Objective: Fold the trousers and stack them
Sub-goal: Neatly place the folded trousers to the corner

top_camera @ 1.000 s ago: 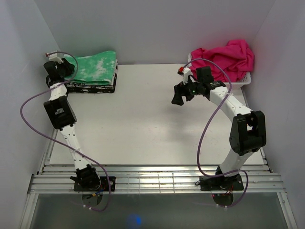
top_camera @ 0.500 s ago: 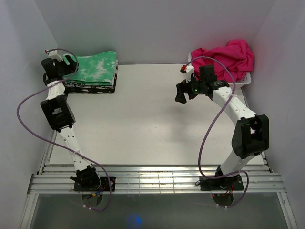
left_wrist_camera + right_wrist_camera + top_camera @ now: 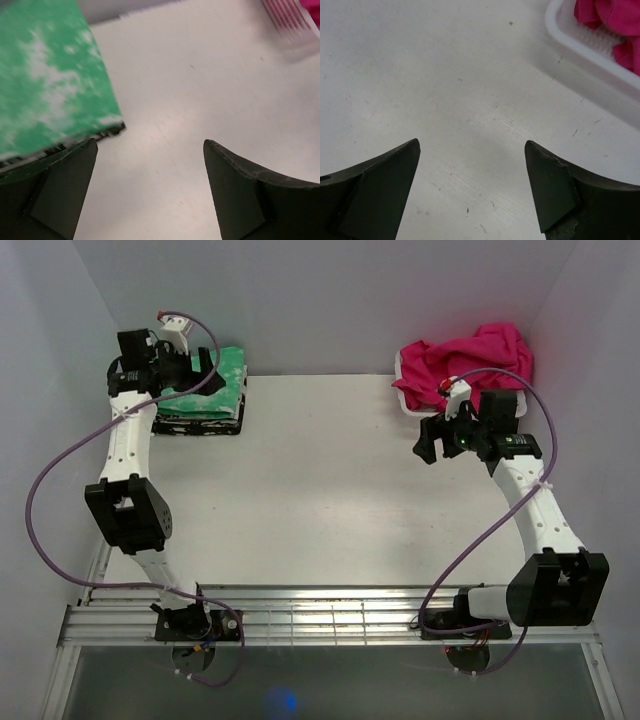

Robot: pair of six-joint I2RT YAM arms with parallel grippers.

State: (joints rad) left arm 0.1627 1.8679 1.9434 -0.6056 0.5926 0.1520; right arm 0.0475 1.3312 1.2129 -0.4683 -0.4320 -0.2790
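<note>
The trousers [image 3: 230,380] lie folded into a flat rectangle at the far left corner of the table [image 3: 300,490]. They are mint green with white blotches and rest on top of a folded black-and-white patterned cloth [image 3: 200,425].

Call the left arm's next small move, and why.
Probably lift the left gripper and draw it back toward the near edge, empty. The trousers lie folded on the black-and-white cloth at the far left corner, and the jaws stand wide open with nothing between them, so the placing looks done. The right gripper is open too, near the basket.
</note>
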